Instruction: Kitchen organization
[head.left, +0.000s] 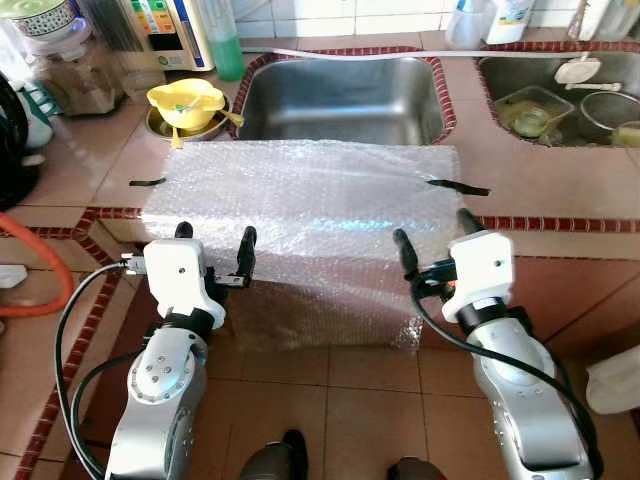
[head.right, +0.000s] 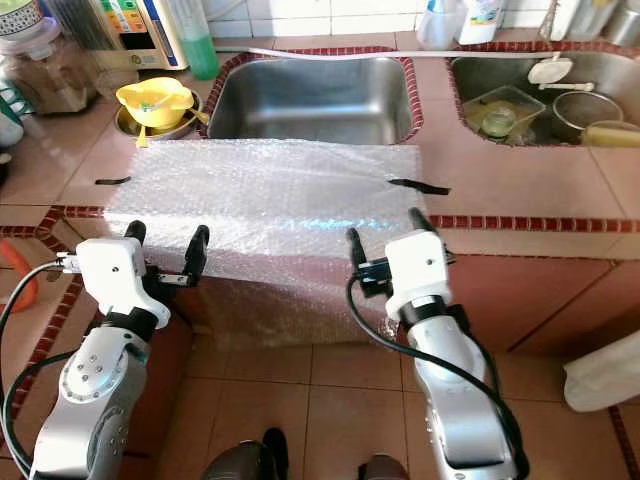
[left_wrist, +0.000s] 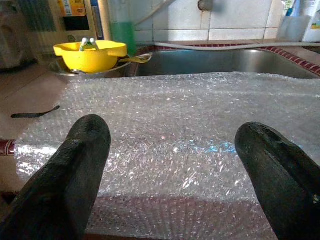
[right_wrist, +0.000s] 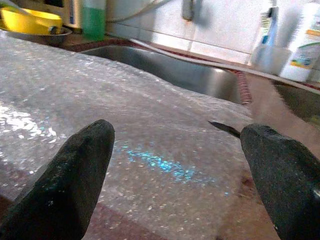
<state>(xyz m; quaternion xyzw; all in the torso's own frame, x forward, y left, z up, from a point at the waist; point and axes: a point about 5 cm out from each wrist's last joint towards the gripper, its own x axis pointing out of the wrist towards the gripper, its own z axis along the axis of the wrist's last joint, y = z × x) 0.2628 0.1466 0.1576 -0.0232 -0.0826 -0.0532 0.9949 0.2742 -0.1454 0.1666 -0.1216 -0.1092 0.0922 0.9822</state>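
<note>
a clear sheet of bubble wrap (head.left: 300, 205) lies flat on the tan tiled table (head.left: 560, 185) in front of the left stainless steel sink basin (head.left: 340, 100), its near edge hanging over the table's red-trimmed front. 2 strips of black tape sit at its sides, 1 on the left (head.left: 147, 182) and 1 on the right (head.left: 458, 186). the left gripper (head.left: 214, 247) is held just before the hanging edge near the sheet's left end, its 2 black fingers (left_wrist: 75, 165) spread apart and holding nothing. the right gripper (head.left: 432, 238) is level with it near the sheet's right end, its fingers (right_wrist: 75, 175) also spread wide and empty. behind the sheet's left corner a yellow plastic bowl (head.left: 185, 103) rests in a metal dish (head.left: 200, 127), beside a green bottle (head.left: 222, 45). a second sink basin (head.left: 560, 95) to the right holds dishes.
</note>
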